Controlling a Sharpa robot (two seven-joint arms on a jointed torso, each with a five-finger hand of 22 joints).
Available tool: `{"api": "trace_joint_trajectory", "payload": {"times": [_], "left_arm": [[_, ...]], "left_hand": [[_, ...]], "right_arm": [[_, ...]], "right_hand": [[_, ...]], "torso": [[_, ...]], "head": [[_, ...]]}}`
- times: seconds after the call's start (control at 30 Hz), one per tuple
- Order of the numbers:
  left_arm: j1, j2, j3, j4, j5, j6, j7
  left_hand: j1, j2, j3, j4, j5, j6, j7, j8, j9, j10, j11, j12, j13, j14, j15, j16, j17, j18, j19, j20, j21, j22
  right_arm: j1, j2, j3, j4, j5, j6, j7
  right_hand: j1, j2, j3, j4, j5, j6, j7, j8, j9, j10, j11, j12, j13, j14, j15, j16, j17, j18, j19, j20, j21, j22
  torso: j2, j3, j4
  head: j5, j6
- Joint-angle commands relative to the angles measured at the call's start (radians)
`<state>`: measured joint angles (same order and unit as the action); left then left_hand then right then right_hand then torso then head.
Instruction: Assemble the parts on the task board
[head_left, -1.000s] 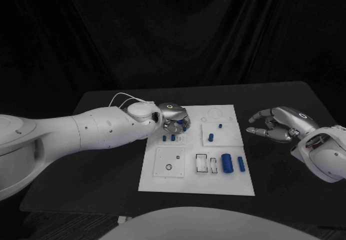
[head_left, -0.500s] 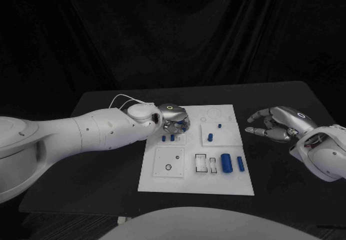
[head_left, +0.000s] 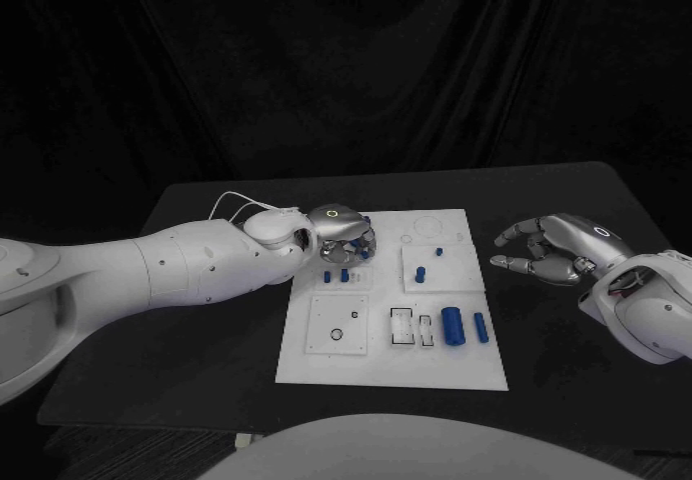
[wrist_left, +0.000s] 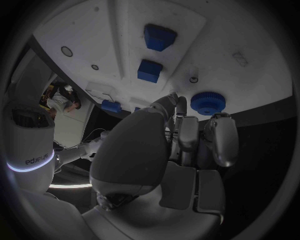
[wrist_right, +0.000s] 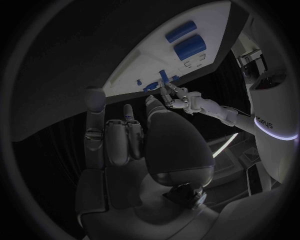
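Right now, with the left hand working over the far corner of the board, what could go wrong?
1. The left hand hangs over small blue parts; its fingers could knock them.
2. A blue toothed disc is held in those fingers and might fall onto the task board.

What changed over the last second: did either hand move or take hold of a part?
The left hand shifted slightly toward the far edge of the task board; its fingers closed on the blue toothed disc. The right hand stayed beside the board, holding nothing. The two blue cylinders did not move.
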<state>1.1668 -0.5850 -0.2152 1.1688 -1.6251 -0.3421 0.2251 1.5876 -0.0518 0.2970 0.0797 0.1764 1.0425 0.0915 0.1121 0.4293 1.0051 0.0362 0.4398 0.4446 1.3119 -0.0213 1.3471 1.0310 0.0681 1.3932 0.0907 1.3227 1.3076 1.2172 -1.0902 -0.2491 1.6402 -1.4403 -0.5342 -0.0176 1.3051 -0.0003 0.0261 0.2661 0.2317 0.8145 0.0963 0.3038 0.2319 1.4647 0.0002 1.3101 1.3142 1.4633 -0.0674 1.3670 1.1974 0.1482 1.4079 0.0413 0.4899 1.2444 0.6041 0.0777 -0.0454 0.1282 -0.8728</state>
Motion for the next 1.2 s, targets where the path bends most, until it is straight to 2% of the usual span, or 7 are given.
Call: {"api": "trace_joint_trajectory", "payload": {"times": [0.03,0.1,0.3,0.43,0.57,0.7,1.2], "left_arm": [[0.001,-0.020,0.001,0.036,-0.001,-0.066,0.000],[0.007,-0.038,0.001,0.063,-0.001,-0.064,-0.009],[0.020,-0.079,0.001,0.113,-0.001,-0.047,-0.024],[0.025,-0.108,0.001,0.135,-0.001,-0.022,-0.034],[0.026,-0.138,0.001,0.154,-0.001,0.006,-0.047],[0.027,-0.162,0.001,0.169,-0.001,0.021,-0.057],[0.027,-0.178,0.001,0.158,-0.001,0.048,-0.078]], "left_hand": [[-0.003,-0.006,0.000,0.002,-0.007,0.017,0.008,-0.006,-0.003,0.014,0.000,-0.009,-0.007,0.008,-0.001,-0.006,-0.004,-0.006,0.009,-0.001,0.004,0.182],[-0.011,-0.010,-0.003,0.007,-0.008,0.025,0.009,-0.007,-0.006,0.025,0.000,-0.020,-0.015,0.009,0.001,-0.009,-0.008,-0.006,0.009,-0.001,0.003,0.181],[-0.017,-0.014,-0.003,0.012,-0.008,0.030,0.010,-0.011,-0.011,0.031,0.001,-0.045,-0.031,0.008,0.002,-0.015,-0.015,-0.005,0.007,-0.001,-0.002,0.180],[-0.022,-0.017,-0.002,0.017,-0.009,0.033,0.010,-0.016,-0.016,0.035,0.003,-0.071,-0.047,0.007,0.003,-0.019,-0.021,-0.005,0.005,0.000,-0.005,0.179],[-0.027,-0.021,-0.001,0.024,-0.013,0.029,0.011,-0.025,-0.022,0.036,0.006,-0.103,-0.068,0.002,0.004,-0.027,-0.033,-0.003,0.001,0.001,-0.013,0.177],[-0.029,-0.023,0.000,0.029,-0.017,0.026,0.011,-0.031,-0.027,0.036,0.008,-0.122,-0.081,-0.002,0.005,-0.031,-0.039,-0.002,-0.003,0.001,-0.019,0.176],[-0.034,-0.033,0.005,0.041,-0.019,0.021,0.011,-0.041,-0.036,0.024,0.013,-0.178,-0.121,-0.011,0.006,-0.040,-0.052,0.000,-0.010,0.003,-0.031,0.173]], "right_arm": [[-0.003,-0.002,0.001,0.002,-0.001,0.008,-0.008],[-0.004,-0.002,0.001,0.002,-0.001,0.010,-0.008],[-0.005,-0.002,0.001,0.001,-0.001,0.014,-0.008],[-0.005,-0.003,0.001,0.001,-0.001,0.018,-0.009],[-0.005,-0.005,0.001,0.001,-0.001,0.021,-0.011],[-0.005,-0.006,0.001,0.000,-0.001,0.025,-0.012],[-0.010,-0.004,0.001,-0.002,-0.001,0.038,-0.015]], "right_hand": [[0.003,0.001,-0.001,0.003,0.004,0.007,0.003,-0.006,-0.002,0.004,0.008,-0.003,0.003,0.044,0.005,-0.004,-0.001,0.008,0.001,0.004,-0.002,0.000],[0.003,0.001,0.000,0.003,0.003,0.008,0.003,-0.006,-0.002,0.003,0.008,-0.005,0.001,0.044,0.005,-0.005,-0.003,0.009,0.001,0.004,-0.005,-0.001],[0.003,0.001,0.000,0.003,0.003,0.008,0.003,-0.006,-0.002,0.003,0.008,-0.005,0.001,0.044,0.005,-0.005,-0.003,0.009,0.001,0.004,-0.005,-0.001],[0.003,0.001,0.000,0.003,0.003,0.008,0.003,-0.006,-0.002,0.003,0.008,-0.005,0.001,0.044,0.005,-0.005,-0.003,0.009,0.001,0.004,-0.005,-0.001],[0.003,0.002,0.000,0.003,0.002,0.009,0.003,-0.006,-0.002,0.003,0.008,-0.006,0.000,0.043,0.005,-0.005,-0.004,0.009,0.001,0.004,-0.007,-0.001],[0.003,0.002,0.000,0.003,0.002,0.009,0.003,-0.006,-0.002,0.003,0.008,-0.006,0.000,0.043,0.005,-0.005,-0.004,0.009,0.001,0.004,-0.007,-0.001],[0.003,0.002,-0.001,0.003,0.001,0.009,0.003,-0.006,-0.002,0.002,0.008,-0.008,-0.002,0.043,0.005,-0.006,-0.006,0.009,0.000,0.004,-0.010,-0.002]], "torso": [[0.000,0.0002,0.0012],[0.000,0.0002,0.0009],[0.000,-0.0009,0.0045],[0.000,-0.0015,0.0032],[-0.001,0.0010,0.0011],[-0.001,0.0023,0.0060],[0.000,0.0003,0.0076]], "head": [[0.002,0.000],[0.010,0.000],[0.008,0.000],[0.009,0.000],[0.012,0.000],[0.010,0.000],[0.010,0.000]]}}
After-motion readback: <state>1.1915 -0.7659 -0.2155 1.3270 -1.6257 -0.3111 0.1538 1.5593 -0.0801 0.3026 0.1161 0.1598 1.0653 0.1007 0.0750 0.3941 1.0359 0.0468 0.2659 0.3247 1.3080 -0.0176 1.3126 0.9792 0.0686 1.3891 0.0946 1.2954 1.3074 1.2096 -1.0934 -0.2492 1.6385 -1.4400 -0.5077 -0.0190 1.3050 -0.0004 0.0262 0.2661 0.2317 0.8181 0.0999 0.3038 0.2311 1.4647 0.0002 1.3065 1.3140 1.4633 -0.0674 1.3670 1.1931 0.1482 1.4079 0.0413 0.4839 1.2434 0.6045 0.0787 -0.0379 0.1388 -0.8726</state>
